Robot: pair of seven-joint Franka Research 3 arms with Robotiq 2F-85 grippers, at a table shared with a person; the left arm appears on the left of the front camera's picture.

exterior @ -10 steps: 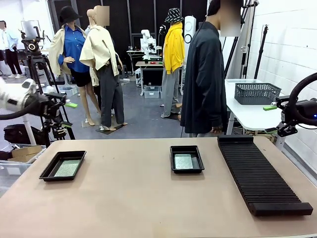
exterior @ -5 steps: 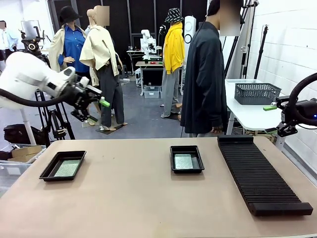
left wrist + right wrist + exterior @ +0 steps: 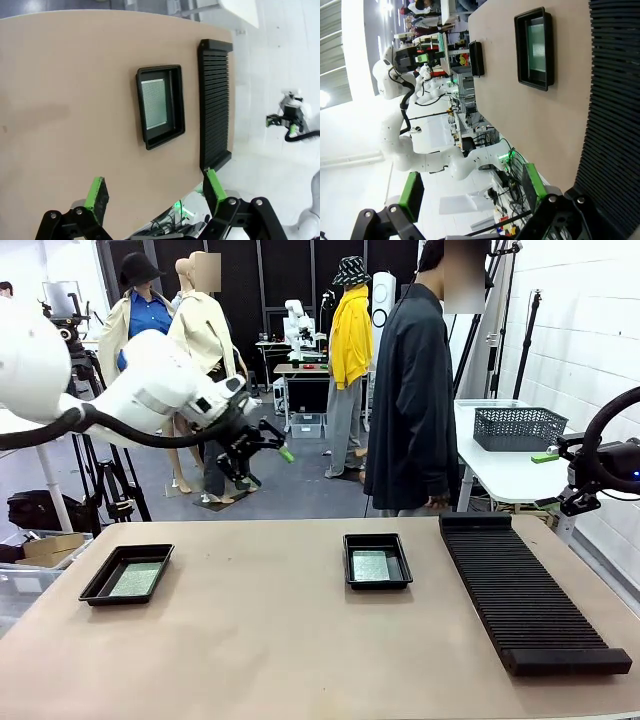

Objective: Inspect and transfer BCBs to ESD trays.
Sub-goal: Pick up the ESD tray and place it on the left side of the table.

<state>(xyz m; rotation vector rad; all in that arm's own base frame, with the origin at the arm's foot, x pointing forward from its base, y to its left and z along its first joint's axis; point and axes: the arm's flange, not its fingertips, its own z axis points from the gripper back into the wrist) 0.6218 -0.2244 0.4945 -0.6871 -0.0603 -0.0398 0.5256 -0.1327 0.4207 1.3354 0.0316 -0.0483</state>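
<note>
**BCBs lying in both trays, both grippers hanging open**

BCBs are lying one to a tray: one board point(image 3: 136, 579) is sitting in the left tray point(image 3: 127, 574) near the table's point(image 3: 300, 640) left edge, and another board point(image 3: 371, 565) is sitting in the middle tray point(image 3: 377, 560), just left of the ribbed rack point(image 3: 525, 590). Both boards are lying flat on the tray floors, inside the raised rims. The two trays are sitting well apart on the tan tabletop.

The left gripper point(image 3: 268, 452) is hanging above the table's far edge, between the two trays and clear of both, with its green-padded fingers spread and nothing between them. Its wrist camera is looking down on the middle tray point(image 3: 160, 106) with its board point(image 3: 153, 103) and on the rack point(image 3: 216, 102) beside it; the fingers point(image 3: 96, 192) are standing wide apart.

The right gripper point(image 3: 552, 478) is hovering off the table's right side, beyond the rack's far end, also released and holding nothing. Its wrist camera is showing the middle tray point(image 3: 534, 49) and board point(image 3: 537, 45) next to the rack point(image 3: 615, 110), with the left tray point(image 3: 476, 57) farther along the table.

A person point(image 3: 415, 390) in dark clothes is standing at the far side, behind the middle tray.
</note>
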